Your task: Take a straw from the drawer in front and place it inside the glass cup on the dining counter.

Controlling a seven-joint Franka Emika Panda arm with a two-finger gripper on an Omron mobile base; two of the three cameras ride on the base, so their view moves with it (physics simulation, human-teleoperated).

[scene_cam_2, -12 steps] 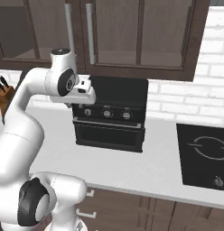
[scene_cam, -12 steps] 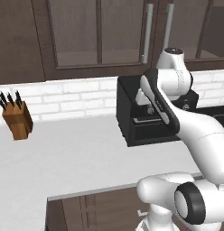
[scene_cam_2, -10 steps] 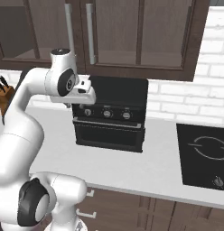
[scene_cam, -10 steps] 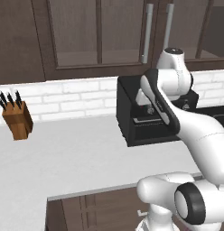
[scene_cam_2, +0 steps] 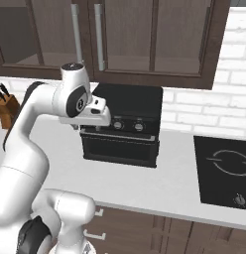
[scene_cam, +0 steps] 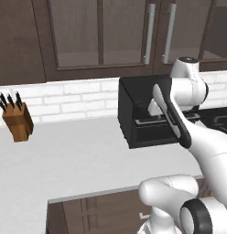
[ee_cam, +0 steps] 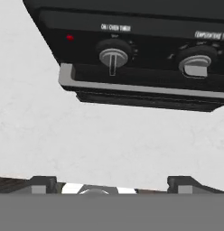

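Item: straw, not in sight; judged to lie in the closed drawer (scene_cam_2: 130, 233) under the tabletop (scene_cam: 74, 160). Judged very light, stiff, thin, slippery; pinch at mid-length.
Tool (ee_cam: 111, 182): jaws wide apart, empty, hovering over the tabletop before the black toaster oven (scene_cam_2: 122, 126).
Change from earlier frames: arm moved; base views unmoved.

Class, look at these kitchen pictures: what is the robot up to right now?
The white arm is raised over the white worktop, its open, empty tool looking down at the counter just in front of a black toaster oven. A knife block stands off to the side and a cooktop sits past the oven. Nothing has been picked up; the arm is handling no object at this moment.
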